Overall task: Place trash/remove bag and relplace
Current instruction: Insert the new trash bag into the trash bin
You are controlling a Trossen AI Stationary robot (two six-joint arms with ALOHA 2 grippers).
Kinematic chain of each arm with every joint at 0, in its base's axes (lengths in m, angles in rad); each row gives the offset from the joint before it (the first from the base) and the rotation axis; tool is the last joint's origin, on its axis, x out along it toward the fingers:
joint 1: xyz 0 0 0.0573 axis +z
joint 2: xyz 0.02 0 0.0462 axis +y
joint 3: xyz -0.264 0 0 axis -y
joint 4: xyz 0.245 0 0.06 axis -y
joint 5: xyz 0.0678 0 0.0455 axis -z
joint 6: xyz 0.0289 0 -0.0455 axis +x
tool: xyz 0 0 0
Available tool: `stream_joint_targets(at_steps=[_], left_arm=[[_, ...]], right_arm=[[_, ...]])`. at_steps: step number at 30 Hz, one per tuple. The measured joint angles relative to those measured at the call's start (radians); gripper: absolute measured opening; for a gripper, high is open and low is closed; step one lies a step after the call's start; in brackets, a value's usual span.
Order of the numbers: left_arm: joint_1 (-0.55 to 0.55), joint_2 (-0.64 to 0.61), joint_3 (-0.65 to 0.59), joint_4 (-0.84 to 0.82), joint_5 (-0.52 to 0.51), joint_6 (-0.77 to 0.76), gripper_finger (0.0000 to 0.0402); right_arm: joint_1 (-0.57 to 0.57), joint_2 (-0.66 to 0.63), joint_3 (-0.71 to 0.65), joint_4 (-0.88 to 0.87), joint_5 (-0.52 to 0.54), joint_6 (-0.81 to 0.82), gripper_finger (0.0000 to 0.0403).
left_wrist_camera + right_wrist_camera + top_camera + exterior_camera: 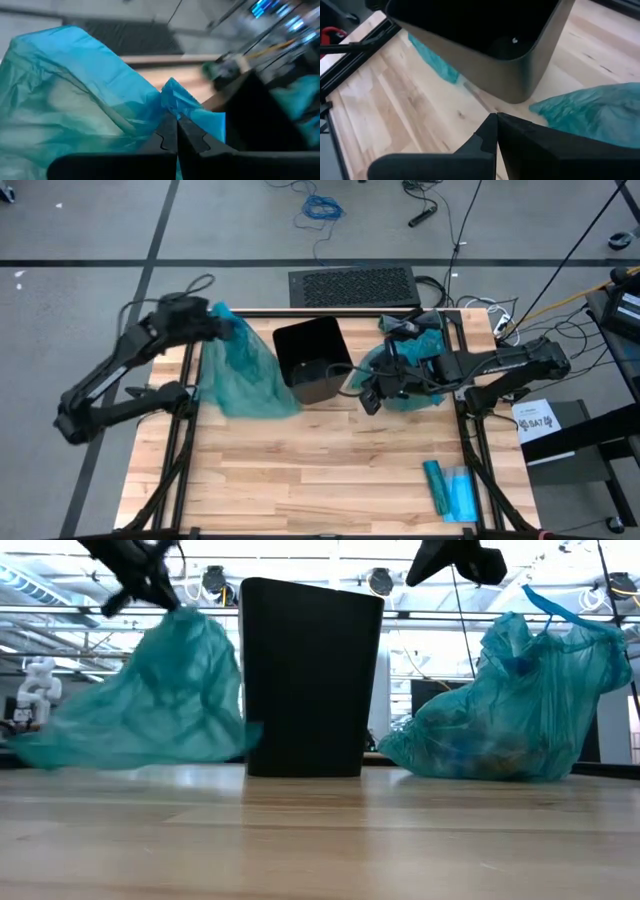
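A black bin stands upright on the wooden table, with a small white bit showing inside it in the right wrist view. Left of the bin, my left gripper is raised and shut on an empty teal bag. Right of the bin sits a full teal bag with a knotted top, resting on its bulging bottom. Trash shows dimly through its wall. My right gripper hangs shut above the table between bin and full bag, with nothing in it. My left gripper pinches a bunched fold at the top of the empty bag between its two shut fingers, coming from the table's left and slanting down. The bag hangs slack below the fingers and billows out. Its lower edge reaches down to the table top.
A flat blue-teal packet lies near the table's front right corner. A dark grille-topped box and cables lie beyond the far edge. Black frame rails run along both table sides. Bare wood lies in front of the bin.
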Motion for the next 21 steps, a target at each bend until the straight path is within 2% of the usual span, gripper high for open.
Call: stream_joint_targets(at_steps=[6, 11, 16, 21], left_arm=[[0.000, -0.086, 0.109, 0.015, -0.005, -0.019, 0.0000], [0.000, -0.101, 0.224, 0.079, 0.011, 0.003, 0.0000], [0.000, -0.062, 0.306, 0.203, 0.081, -0.006, 0.0000], [0.000, 0.047, 0.412, 0.343, 0.215, -0.032, 0.0000]], right_arm=[[-0.037, 0.000, 0.000, 0.044, -0.001, -0.050, 0.0000], [-0.056, 0.000, 0.000, 0.112, -0.004, -0.103, 0.0000], [-0.058, 0.000, 0.000, 0.138, -0.005, -0.142, 0.0000], [-0.058, 0.000, 0.000, 0.142, -0.006, -0.147, 0.0000]])
